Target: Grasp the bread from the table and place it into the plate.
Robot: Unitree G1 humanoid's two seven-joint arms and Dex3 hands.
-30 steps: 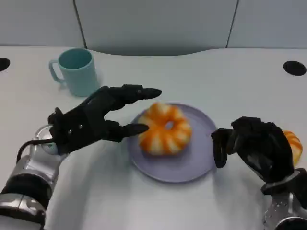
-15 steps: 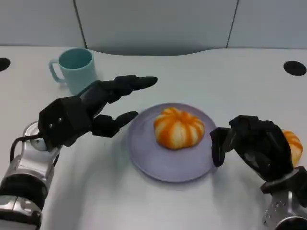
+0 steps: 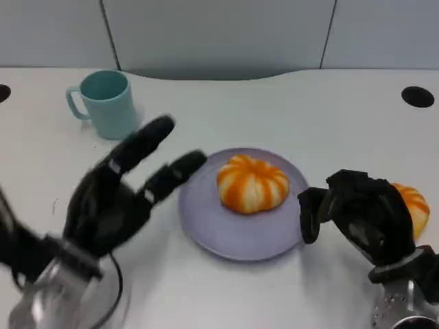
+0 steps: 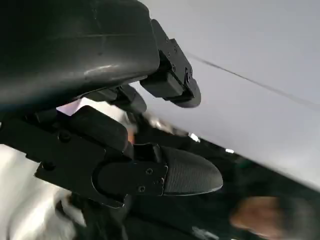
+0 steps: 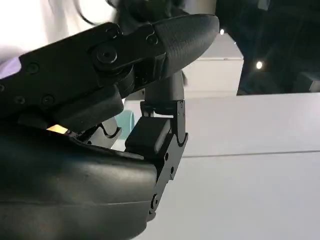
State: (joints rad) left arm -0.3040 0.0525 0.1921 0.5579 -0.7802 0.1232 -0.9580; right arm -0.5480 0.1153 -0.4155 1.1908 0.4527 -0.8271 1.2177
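An orange-and-white striped bread (image 3: 252, 184) lies on the purple plate (image 3: 226, 236), a little right of its centre. My left hand (image 3: 113, 202) hovers left of the plate, blurred and raised toward the camera. Its fingers are spread, pointing at the plate rim, and hold nothing. In the left wrist view its fingers (image 4: 175, 172) stand apart with nothing between them. My right hand (image 3: 360, 216) sits at the plate's right edge with its fingers curled in on nothing. A second striped bread (image 3: 413, 205) lies on the table just behind the right hand, partly hidden by it.
A teal mug (image 3: 106, 103) stands at the back left, handle to the left; a sliver of the mug (image 5: 127, 120) shows past my right hand's fingers. Dark round holes (image 3: 418, 96) mark the white table's far corners. A grey wall panel runs behind.
The bread, tilted at the plate's left by my left fingers a second ago, now lies flat on the plate. My left hand has drawn back and risen. The right hand stayed put.
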